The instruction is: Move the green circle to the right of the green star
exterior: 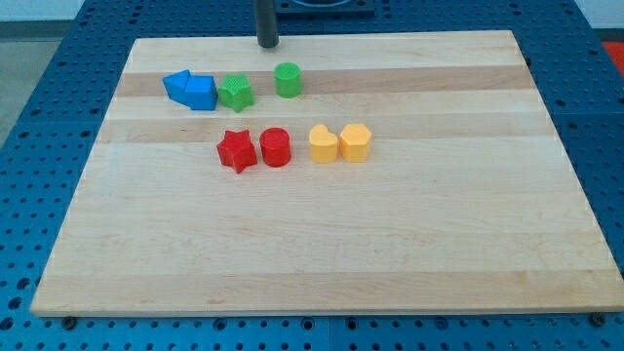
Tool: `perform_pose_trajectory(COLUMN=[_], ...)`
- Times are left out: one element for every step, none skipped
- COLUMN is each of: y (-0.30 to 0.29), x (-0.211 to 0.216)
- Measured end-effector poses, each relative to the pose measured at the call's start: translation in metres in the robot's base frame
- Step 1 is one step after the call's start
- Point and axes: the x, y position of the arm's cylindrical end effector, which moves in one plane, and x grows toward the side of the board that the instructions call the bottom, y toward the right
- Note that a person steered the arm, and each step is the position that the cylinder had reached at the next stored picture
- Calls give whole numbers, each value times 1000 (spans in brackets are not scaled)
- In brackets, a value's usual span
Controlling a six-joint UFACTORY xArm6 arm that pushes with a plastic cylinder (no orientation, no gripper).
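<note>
Hovering at board's 12 o'clock edge, dark rod tip touches nothing. Green plastic circle sits near green plastic star, at star's 3 o'clock. Seemingly placed; maybe nudge closer.

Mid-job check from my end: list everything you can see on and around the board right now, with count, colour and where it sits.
Board: one, light wood, fills most of the view, lying on a blue perforated table.
Blue blocks: two, blue, touching, upper left of the board; exact shapes hard to tell.
Green star: one, green, right beside the blue blocks.
Green circle: one, green, to the view's right of the green star with a small gap.
Red star: one, red, middle row, below the green star.
Red cylinder: one, red, against the red star's right.
Yellow blocks: two, yellow, side by side, right of the red cylinder.
My tip: one, dark rod, at the board's top edge, above the green blocks, touching none.
</note>
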Motion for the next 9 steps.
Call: perform_pose_trajectory(y=[-22, -19, -6, 8, 21, 38, 51, 57, 57], x=[9, 21, 38, 50, 57, 66, 66, 71, 89])
